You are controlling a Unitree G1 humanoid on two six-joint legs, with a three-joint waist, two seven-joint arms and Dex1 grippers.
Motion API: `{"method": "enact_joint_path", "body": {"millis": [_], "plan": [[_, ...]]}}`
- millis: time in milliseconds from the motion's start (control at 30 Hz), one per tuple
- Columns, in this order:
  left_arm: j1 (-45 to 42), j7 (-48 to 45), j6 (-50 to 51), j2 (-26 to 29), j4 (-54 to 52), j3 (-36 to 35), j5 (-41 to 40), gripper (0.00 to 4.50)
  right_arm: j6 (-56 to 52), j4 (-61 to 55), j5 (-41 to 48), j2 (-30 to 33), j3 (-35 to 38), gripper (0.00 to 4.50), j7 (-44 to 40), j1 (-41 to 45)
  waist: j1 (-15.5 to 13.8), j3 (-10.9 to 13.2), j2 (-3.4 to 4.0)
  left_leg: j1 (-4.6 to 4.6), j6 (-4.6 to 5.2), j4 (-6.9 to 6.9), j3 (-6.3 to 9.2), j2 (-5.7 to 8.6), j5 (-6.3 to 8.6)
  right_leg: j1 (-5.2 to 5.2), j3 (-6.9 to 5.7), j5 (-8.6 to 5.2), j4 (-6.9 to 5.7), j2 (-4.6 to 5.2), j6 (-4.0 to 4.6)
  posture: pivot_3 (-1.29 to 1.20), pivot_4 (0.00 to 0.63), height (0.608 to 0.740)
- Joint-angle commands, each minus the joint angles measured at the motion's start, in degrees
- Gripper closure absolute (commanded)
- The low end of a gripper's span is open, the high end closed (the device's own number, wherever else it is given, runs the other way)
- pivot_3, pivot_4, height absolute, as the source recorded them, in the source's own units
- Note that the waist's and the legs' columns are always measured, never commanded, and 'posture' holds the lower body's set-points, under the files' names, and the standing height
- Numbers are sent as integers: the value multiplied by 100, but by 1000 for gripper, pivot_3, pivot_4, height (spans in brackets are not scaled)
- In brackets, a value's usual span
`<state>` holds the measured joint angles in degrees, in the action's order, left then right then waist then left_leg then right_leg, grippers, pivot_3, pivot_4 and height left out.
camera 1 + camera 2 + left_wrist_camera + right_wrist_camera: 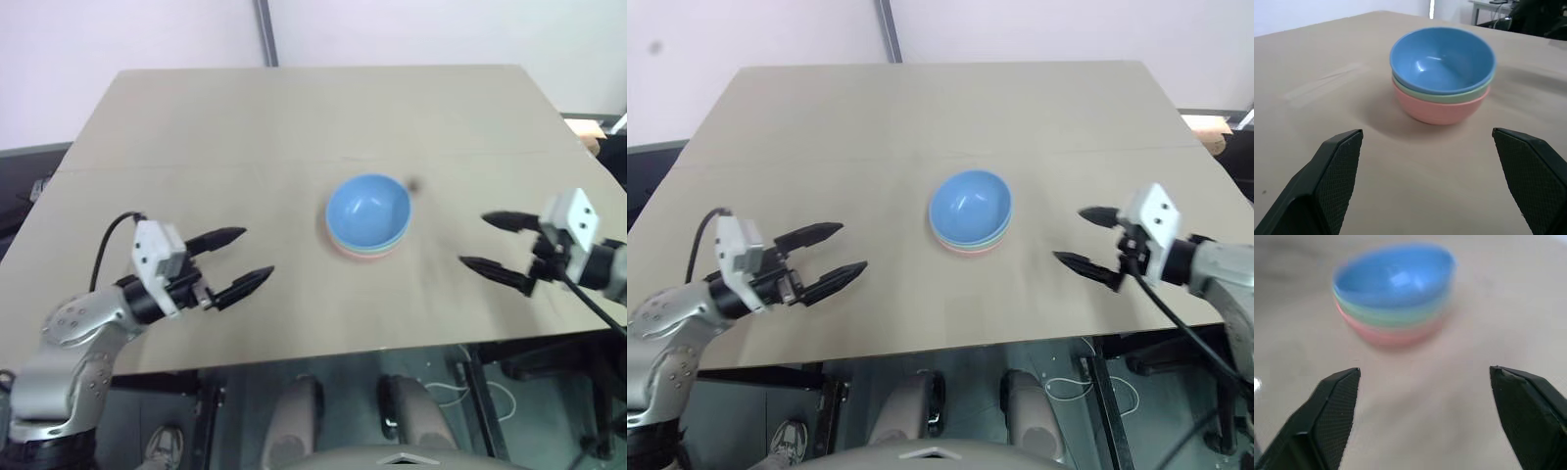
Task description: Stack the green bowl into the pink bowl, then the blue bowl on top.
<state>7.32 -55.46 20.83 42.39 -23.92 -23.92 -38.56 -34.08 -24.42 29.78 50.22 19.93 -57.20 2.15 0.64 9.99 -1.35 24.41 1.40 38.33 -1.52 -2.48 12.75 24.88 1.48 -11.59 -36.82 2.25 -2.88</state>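
Note:
The three bowls stand nested in one stack at the middle of the tan table (294, 117). The blue bowl (367, 209) sits on top, the green bowl (1449, 97) shows as a thin rim under it, and the pink bowl (1442, 110) is at the bottom. My left gripper (238, 259) hangs open to the left of the stack, well apart from it, nothing between its fingers. My right gripper (495, 243) is open to the right of the stack, also apart and empty. Both point toward the stack.
The table's front edge (323, 354) runs just below both grippers. Bare tabletop lies all around the stack. A dark stand and cables (549, 392) sit below the table at the right.

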Motion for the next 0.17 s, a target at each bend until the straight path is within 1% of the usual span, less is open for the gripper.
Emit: {"method": "enact_joint_path", "body": {"millis": [33, 100, 167], "plan": [[61, 119, 89, 133, -308, -362, -163, 0, 227, -58, 170, 229, 567, 43, -245, -154, 7, 1, 1, -9, 0, 0, 0, 0, 0, -8, 0, -2, 0, 0, -3, 0, 150, 740], [90, 151, 116, 200, -439, -313, -120, 0, 295, 71, 153, 298, 685, 43, -269, -148, 7, 1, 1, -33, -1, -1, -8, -2, 1, -28, 5, -3, 0, 2, -5, 0, 150, 740], [25, 242, 93, 215, -510, -218, -9, 0, 293, 173, 190, 369, 697, 43, -330, -98, 6, 1, 0, -38, -2, -1, -14, -4, 2, -31, 7, -3, 1, 6, -5, 0, 150, 740]]}}
